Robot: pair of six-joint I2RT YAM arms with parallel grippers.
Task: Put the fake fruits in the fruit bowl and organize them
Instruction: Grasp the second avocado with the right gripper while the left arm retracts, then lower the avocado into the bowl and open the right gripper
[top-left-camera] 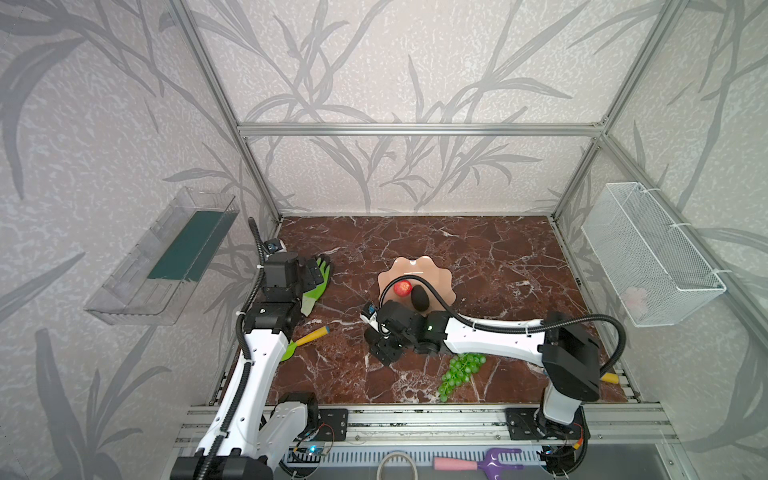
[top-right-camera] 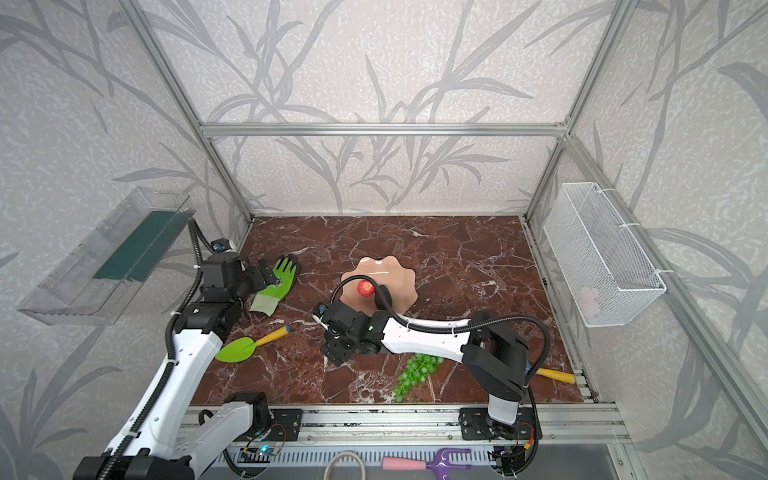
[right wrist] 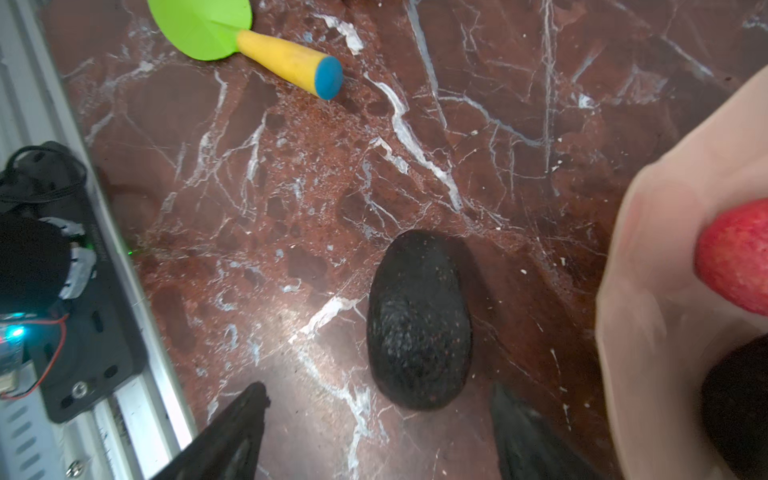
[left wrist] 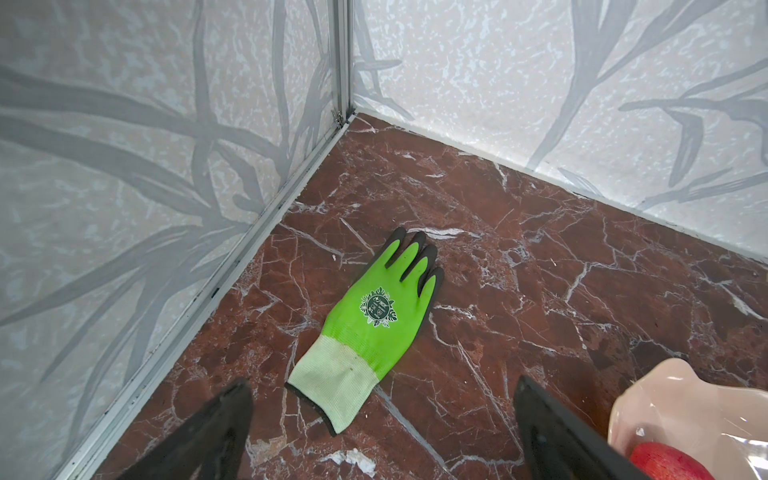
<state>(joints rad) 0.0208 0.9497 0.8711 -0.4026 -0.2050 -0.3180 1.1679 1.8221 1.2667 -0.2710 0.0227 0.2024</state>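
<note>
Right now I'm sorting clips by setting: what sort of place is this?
Probably a staged robot test cell, not a home: aluminium frame holding leaf-patterned wallpaper panels, red-brown marble-look tabletop, two white robot arms mounted on a front rail.

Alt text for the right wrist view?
A dark avocado lies on the marble table just ahead of the open right gripper, ungripped. At one edge the pink bowl holds a red fruit and another avocado; a green trowel lies farther off.

pink bowl, red fruit, green grapes
</note>
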